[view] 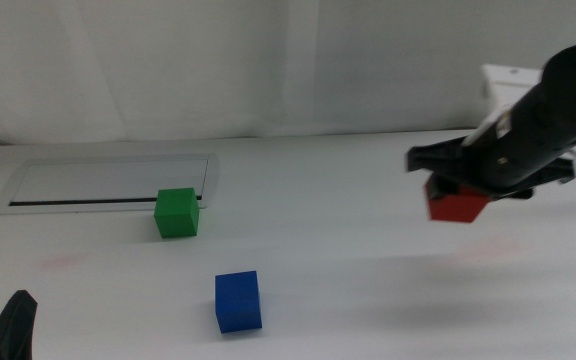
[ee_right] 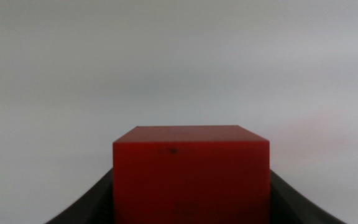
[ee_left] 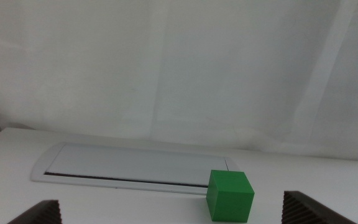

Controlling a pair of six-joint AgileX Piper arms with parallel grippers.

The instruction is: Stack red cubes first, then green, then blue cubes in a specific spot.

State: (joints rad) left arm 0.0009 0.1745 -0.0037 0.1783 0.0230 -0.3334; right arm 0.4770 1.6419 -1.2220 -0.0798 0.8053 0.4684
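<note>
The red cube (view: 455, 206) hangs above the table at the right, held in my right gripper (view: 458, 192), which is shut on it. In the right wrist view the red cube (ee_right: 191, 173) fills the space between the two dark jaws. The green cube (view: 177, 212) rests on the table left of centre, just in front of a flat plate; the left wrist view shows the green cube (ee_left: 230, 195) too. The blue cube (view: 238, 301) sits nearer the front edge. My left gripper (view: 10, 330) waits at the bottom left corner, open, with nothing between its jaws.
A flat white plate with a dark slot (view: 108, 182) lies at the back left, and the plate (ee_left: 129, 167) also shows in the left wrist view. A white curtain closes off the back.
</note>
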